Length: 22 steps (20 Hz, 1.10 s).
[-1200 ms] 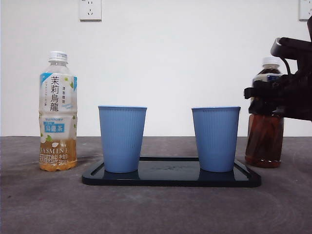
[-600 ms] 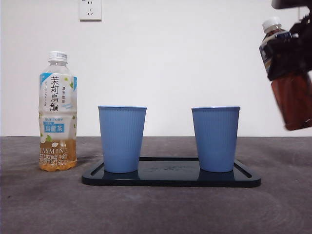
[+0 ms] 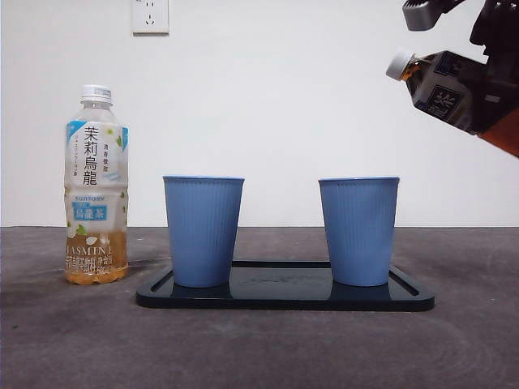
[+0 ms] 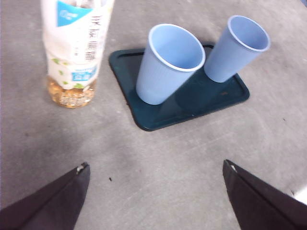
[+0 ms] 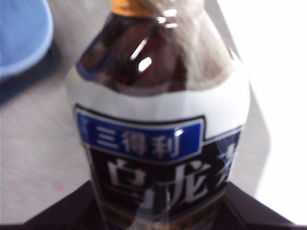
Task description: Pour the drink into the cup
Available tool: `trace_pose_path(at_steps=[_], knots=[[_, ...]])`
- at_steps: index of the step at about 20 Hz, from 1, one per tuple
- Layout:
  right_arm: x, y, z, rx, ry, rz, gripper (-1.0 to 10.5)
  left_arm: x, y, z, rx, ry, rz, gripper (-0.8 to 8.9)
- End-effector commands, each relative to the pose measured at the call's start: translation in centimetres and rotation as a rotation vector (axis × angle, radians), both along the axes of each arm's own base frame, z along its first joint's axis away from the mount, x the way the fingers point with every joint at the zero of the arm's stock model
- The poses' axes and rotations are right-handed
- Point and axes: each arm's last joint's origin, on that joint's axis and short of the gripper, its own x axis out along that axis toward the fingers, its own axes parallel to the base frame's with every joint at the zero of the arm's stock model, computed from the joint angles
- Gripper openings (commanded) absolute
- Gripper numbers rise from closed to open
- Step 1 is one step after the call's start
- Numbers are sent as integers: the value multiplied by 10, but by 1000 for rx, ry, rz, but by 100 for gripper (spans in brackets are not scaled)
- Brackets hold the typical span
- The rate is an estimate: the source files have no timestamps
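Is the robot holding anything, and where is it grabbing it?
The right gripper holds the dark tea bottle around its labelled body; the left gripper holds nothing.

dark tea bottle base cut off, label blurred

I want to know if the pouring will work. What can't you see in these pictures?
- Dark tea bottle, front view: its lower half runs past the picture's edge.
- Its cap: white there, but the right wrist view is blurred and cuts it off.
- Right gripper: only dark jaw edges show beside the bottle.
- Right cup: its inside is hidden from the front; the left wrist view shows only part.
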Motion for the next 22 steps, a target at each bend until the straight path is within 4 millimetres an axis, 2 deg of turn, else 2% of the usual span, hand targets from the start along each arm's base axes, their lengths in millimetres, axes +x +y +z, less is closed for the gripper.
trace_pose_path(at_steps=[1,12,22], knots=[[3,7,14,-107,-73,33,189,0,-2,7,0,-28,-22,442],[11,35,-9,-442,7,132,160,-1,-6,7,-1,-27,-63,442],[18,39,-17,-505,23,121,160,-1,-6,7,-1,-27,-64,442]])
